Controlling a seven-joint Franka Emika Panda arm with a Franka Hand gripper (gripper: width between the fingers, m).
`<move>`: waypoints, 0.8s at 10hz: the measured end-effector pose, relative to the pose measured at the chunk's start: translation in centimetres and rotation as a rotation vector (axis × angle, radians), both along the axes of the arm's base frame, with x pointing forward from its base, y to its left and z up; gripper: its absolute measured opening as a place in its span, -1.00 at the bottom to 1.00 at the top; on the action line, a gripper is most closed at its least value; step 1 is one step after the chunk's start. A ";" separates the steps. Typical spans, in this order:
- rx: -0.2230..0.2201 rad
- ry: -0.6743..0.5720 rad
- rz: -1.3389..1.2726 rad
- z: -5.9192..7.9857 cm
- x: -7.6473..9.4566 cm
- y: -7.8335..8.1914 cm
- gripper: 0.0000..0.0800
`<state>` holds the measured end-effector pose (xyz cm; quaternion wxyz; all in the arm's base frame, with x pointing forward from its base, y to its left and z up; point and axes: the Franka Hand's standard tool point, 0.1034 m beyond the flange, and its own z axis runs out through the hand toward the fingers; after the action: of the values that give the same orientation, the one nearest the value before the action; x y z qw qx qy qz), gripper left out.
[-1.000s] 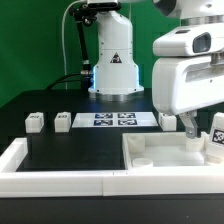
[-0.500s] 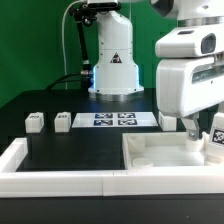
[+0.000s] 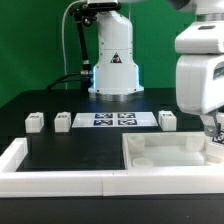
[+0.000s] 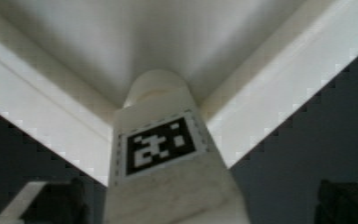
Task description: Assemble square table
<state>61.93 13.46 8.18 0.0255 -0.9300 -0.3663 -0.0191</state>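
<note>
The square table's white top slab (image 3: 160, 155) lies flat at the front, on the exterior view's right. Three small tagged leg blocks (image 3: 35, 121) (image 3: 63, 120) (image 3: 167, 119) stand in a row on the black mat behind it. My gripper (image 3: 212, 134) hangs over the slab's far right part. In the wrist view a white leg (image 4: 158, 120) with a black-white tag stands on the slab (image 4: 87, 40), between my gripper's (image 4: 188, 206) dark fingers (image 4: 30, 205). The jaws are open, with a gap on each side of the leg. In the exterior view that leg is partly hidden behind my hand.
The marker board (image 3: 115, 119) lies between the leg blocks in front of the arm's white base (image 3: 113, 65). A long white rim (image 3: 60, 182) borders the mat at the front and the exterior view's left.
My gripper has moved toward the exterior view's right and now partly covers the tagged leg that showed beside it. The jaws stayed open.
</note>
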 end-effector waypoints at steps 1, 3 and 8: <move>0.000 -0.001 -0.002 0.0 0.0 -0.1 0.62; 0.000 -0.001 -0.002 0.0 0.0 -0.1 -0.04; -0.001 0.001 -0.037 -0.1 0.1 -0.5 -0.27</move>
<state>62.02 12.98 8.08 0.0249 -0.9366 -0.3490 -0.0191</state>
